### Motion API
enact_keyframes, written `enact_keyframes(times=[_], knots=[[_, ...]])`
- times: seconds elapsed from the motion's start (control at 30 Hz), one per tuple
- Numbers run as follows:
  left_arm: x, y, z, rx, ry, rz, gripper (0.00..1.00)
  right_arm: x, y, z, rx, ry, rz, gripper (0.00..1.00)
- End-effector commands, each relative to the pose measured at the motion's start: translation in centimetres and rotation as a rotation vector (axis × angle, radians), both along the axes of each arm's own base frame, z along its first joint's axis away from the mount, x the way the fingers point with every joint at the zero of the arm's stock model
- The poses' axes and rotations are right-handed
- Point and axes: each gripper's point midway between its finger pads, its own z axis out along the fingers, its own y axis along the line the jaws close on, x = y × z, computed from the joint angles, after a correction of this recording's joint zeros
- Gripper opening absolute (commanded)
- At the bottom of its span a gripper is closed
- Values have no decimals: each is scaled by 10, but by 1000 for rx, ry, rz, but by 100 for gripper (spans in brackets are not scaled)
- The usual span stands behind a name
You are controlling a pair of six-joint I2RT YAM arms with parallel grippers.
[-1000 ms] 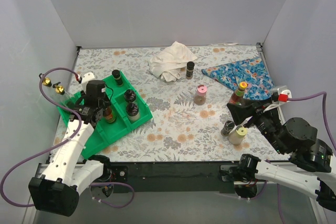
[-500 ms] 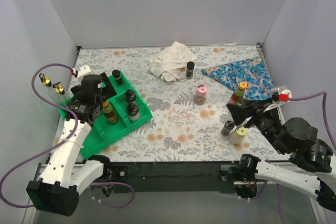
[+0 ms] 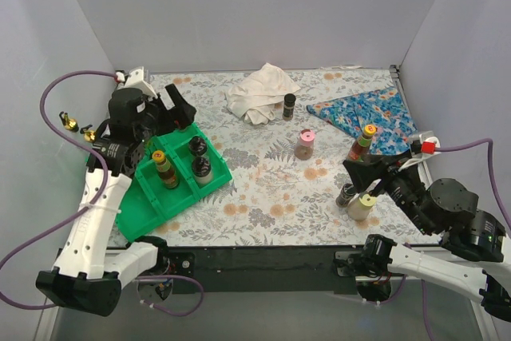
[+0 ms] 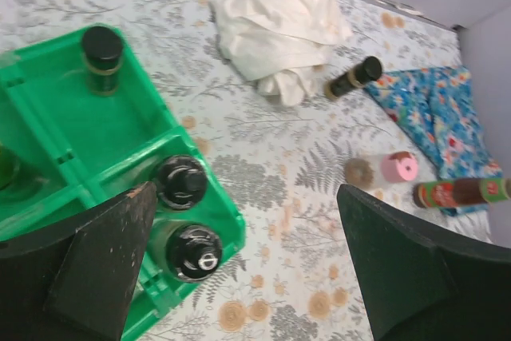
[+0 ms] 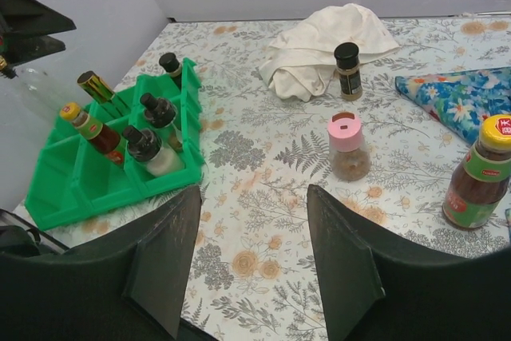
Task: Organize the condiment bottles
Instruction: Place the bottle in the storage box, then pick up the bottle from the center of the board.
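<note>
My left gripper [image 3: 179,106] hangs spread wide and empty over the green tray [image 3: 160,207], at 9 o'clock on the surface. In the tray stand a yellow-capped bottle [image 3: 164,169] and, at its 3 o'clock, 2 black-capped bottles [image 3: 197,146]. My right gripper [image 5: 254,197] is parted, gripping nothing, at 4 o'clock by the cream bottle [image 3: 361,205]. The pink-capped jar [image 3: 304,144] stands loose near centre. The dark jar [image 3: 289,106] is just beside the white cloth [image 3: 259,89] at 12 o'clock.

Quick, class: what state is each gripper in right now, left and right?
Left gripper: open, holding nothing.
Right gripper: open, holding nothing.
</note>
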Motion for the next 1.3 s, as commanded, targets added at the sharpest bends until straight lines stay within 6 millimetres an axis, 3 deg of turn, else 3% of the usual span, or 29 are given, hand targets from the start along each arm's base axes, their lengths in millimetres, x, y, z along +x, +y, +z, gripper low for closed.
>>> enact_keyframes(times=[0.0, 0.13, 0.17, 0.23, 0.27, 0.33, 0.37, 0.4, 0.47, 0.5, 0.57, 0.73, 0.9, 0.97, 1.03, 1.07, 1.13, 1.17, 1.27], knots=[[-8, -61, 20, -155, -5, -254, 95, 1, 1, 14, 57, -2, -9, 64], [-3, -107, 18, -127, 5, -325, 95, 3, 3, 20, 46, -2, -13, 63], [3, -119, 9, -109, 33, -335, 95, 3, 6, 21, 41, -1, -9, 63], [2, -147, 14, -99, 25, -367, 94, 2, 9, 25, 41, -2, 4, 63], [3, -168, 6, -89, 42, -400, 94, 2, 9, 25, 41, -2, 7, 63], [12, -185, 8, -65, 28, -393, 93, 2, 9, 26, 52, 1, 7, 62], [8, -201, 5, -48, 31, -418, 93, 2, 9, 24, 52, 3, 6, 62], [17, -214, -14, -16, 66, -420, 93, 1, 9, 23, 53, 6, 6, 62], [21, -235, -18, 15, 64, -433, 93, 1, 7, 21, 61, 7, 3, 61], [28, -245, -37, 41, 95, -434, 93, 1, 6, 21, 60, 8, 0, 61], [32, -263, -43, 66, 84, -446, 92, 1, 5, 19, 57, 7, -2, 61], [45, -300, -73, 98, 73, -500, 92, 0, -5, 23, 66, -10, -22, 61], [45, -331, -92, 150, 38, -606, 93, 1, -17, 25, 71, -28, -52, 61], [45, -344, -110, 197, 40, -633, 93, 0, -20, 26, 76, -34, -55, 61], [51, -351, -114, 265, 8, -636, 93, 0, -23, 26, 82, -39, -61, 61], [52, -355, -129, 299, 18, -644, 93, -1, -23, 26, 85, -39, -61, 61], [58, -360, -131, 325, 2, -646, 92, -2, -25, 27, 91, -42, -60, 61], [60, -364, -142, 336, 16, -652, 92, -2, -26, 27, 89, -43, -60, 61], [65, -372, -147, 349, 3, -674, 88, -2, -29, 27, 82, -46, -69, 61]])
